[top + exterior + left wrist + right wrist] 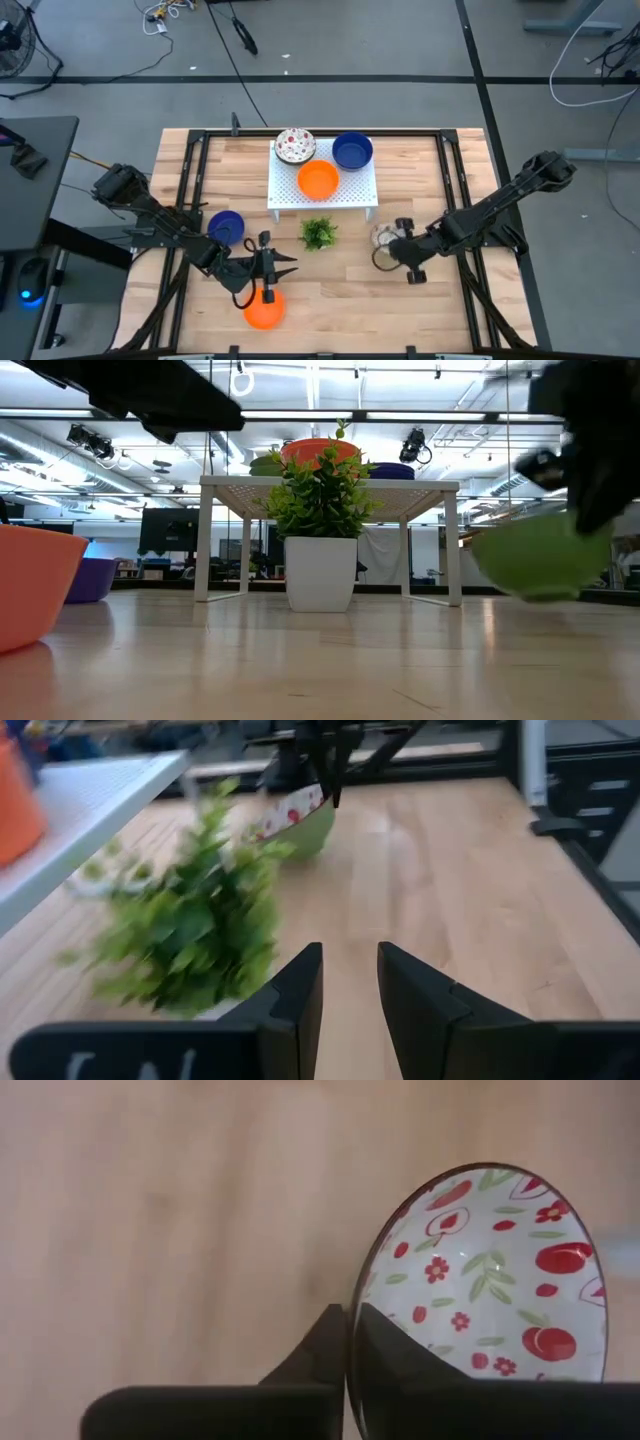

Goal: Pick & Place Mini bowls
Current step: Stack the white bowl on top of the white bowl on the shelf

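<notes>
1. Over on the left of the table [440, 300], two mini bowls wait off the rack: a blue bowl [226, 226] beside the left arm, and an orange bowl [265, 309] near the front edge.
2. The left claw [283, 264] hangs just above that orange bowl, pointing toward the middle. In its wrist view the fingers [295, 995] stand a little apart with nothing between them, so it's empty-handed.
3. Centre stage, the white rack [285, 190] already carries three: a speckled bowl [295, 146] at its back left, an orange one [318, 180] in the middle, a blue one [352, 151] at its back right. I'd call those placed.
4. The little green plant [318, 233] stands just in front of the rack, between the two claws.
5. On the right, the action: the right claw [393, 247] is pinched tight on the rim of a patterned bowl [490, 1280], white inside with red flowers, green outside, apparently lifted just clear of the table right of the plant.
6. By my count: three up, one in hand, two to go among those in view.
</notes>
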`<action>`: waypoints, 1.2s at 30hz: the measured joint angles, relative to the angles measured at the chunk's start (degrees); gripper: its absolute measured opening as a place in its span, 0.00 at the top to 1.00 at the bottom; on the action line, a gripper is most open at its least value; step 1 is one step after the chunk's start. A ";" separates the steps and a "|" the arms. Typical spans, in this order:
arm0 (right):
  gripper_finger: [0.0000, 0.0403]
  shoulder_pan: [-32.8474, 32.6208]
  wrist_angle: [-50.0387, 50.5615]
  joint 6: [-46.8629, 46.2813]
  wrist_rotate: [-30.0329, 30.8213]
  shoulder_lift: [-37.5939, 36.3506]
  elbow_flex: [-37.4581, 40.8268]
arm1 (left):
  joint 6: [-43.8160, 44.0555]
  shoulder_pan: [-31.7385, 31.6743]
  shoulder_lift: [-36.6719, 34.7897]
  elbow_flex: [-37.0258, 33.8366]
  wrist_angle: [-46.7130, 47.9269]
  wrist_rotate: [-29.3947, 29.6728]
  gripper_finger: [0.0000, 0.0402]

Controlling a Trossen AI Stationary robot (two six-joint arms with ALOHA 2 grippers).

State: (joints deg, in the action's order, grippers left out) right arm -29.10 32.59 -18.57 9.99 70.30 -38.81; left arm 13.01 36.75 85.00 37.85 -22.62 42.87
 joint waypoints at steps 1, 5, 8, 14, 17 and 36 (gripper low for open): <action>0.98 -0.93 -1.41 1.75 -0.75 0.00 -0.82 | -1.34 -0.13 0.68 0.00 -2.00 -0.97 0.74; 0.98 -4.75 -10.69 9.56 -4.18 0.78 -3.34 | -9.07 -0.98 3.80 0.04 -11.55 -6.87 0.74; 0.98 -6.74 -16.22 15.98 -5.22 2.48 -4.49 | -13.16 -2.27 5.77 0.36 -17.09 -11.38 0.74; 0.98 -7.78 -23.69 23.91 -6.89 6.10 -6.55 | -21.86 -5.83 6.50 6.47 -16.60 -23.32 0.74; 0.98 -7.76 -26.46 26.69 -8.02 7.80 -7.44 | -25.23 -8.16 6.50 10.92 -10.93 -30.94 0.71; 0.98 -6.73 -32.06 34.98 -15.78 10.16 -10.38 | -28.71 -16.63 15.61 21.09 -2.05 -52.67 0.29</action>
State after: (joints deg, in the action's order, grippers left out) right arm -35.83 0.53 16.41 -5.80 80.47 -49.19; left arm -15.70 20.12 100.61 58.94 -24.66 -9.80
